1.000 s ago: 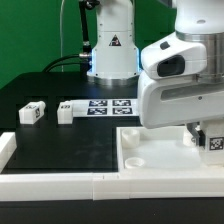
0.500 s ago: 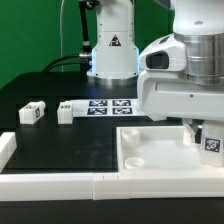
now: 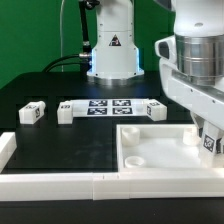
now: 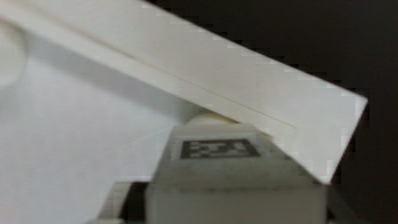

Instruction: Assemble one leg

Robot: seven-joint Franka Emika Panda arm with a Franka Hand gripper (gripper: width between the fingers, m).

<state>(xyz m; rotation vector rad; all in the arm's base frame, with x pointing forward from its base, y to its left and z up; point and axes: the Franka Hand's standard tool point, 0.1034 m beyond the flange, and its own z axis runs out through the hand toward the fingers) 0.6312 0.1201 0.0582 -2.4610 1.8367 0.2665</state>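
My gripper [image 3: 208, 138] hangs at the exterior view's right, over the right rim of the large white panel [image 3: 150, 160]. It is shut on a leg [image 3: 211, 142], a small white block with a black-and-white tag. In the wrist view the leg [image 4: 221, 150] sits between my fingers [image 4: 139, 205], pressed close to the panel's rimmed corner [image 4: 267, 95]. The gripper [image 4: 222, 205] grips the leg's body. Three more legs lie on the black table: two at the left [image 3: 32, 113] [image 3: 66, 111] and one right of the middle [image 3: 155, 110].
The marker board [image 3: 108, 105] lies flat on the table between the loose legs. A white wall [image 3: 60, 182] borders the table's front edge, with a short white piece [image 3: 6, 148] at the left. The robot's base [image 3: 112, 50] stands behind.
The arm has turned my gripper in place with the leg held. This uncovered the loose leg by the marker board's right end.
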